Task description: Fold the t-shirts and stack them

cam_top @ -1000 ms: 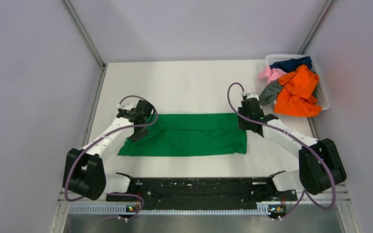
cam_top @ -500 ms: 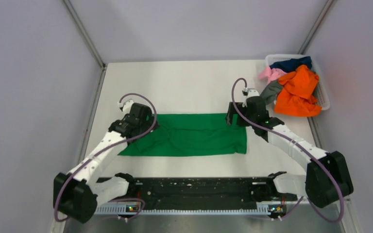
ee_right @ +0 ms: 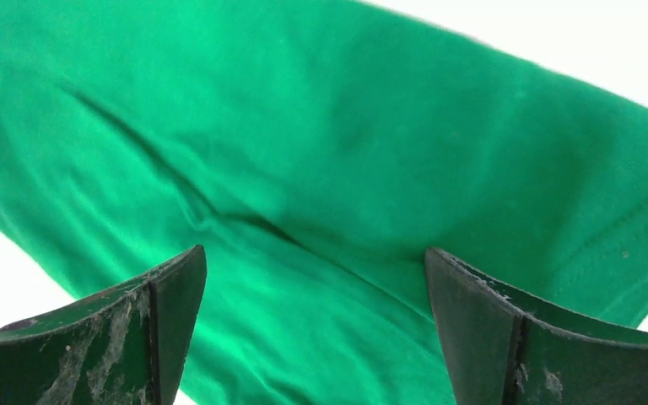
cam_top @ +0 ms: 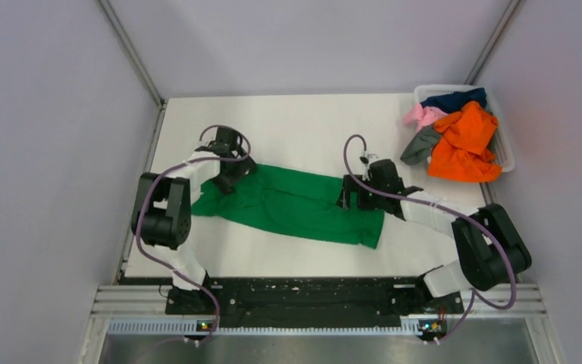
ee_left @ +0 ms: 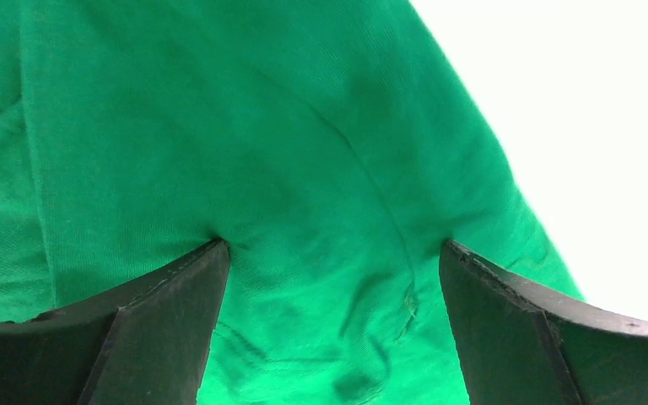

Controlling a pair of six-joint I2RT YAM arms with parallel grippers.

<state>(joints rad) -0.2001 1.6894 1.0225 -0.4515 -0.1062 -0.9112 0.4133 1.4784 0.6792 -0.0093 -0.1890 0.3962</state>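
Both arms have shifted inward, and the shirt now lies skewed. Over it the left jaws and right jaws gape wide, holding nothing, with cloth directly under each. Its long axis runs from one pair to the other across the table, each arm at its own end.

Green t-shirt folded, rumpled, slanted, centre; other t-shirts heaped far right.
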